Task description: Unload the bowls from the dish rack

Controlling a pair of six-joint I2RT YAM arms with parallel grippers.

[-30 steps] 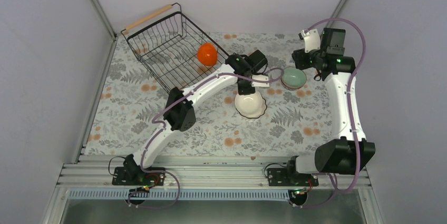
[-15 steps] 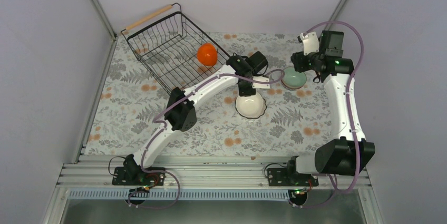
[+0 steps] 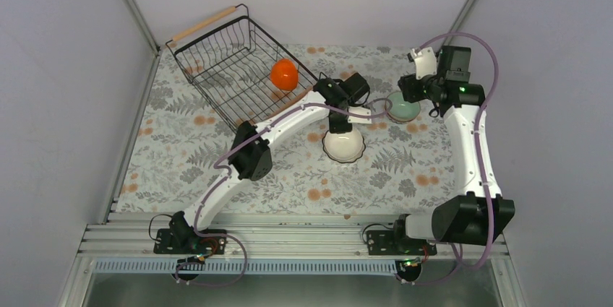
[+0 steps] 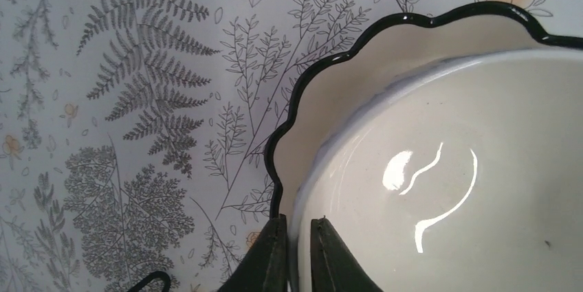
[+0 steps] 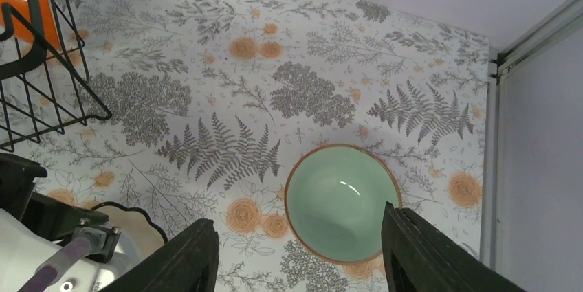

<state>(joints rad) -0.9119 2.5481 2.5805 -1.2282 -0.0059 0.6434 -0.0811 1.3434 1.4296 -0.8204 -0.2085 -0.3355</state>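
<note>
A: Which colours do you see?
B: The round ceramic bowl (image 3: 284, 74) in the upper left is plain orange, in a black wire dish rack (image 3: 220, 79) with a pale wooden handle (image 3: 204, 23). The scallop-edged ceramic bowl (image 4: 440, 168) is cream-white, rim black. The small round bowl (image 5: 342, 203) is pale green, rim brown.
A: And the table cover (image 3: 181, 141)?
B: White, with grey ferns and orange flowers.
</note>
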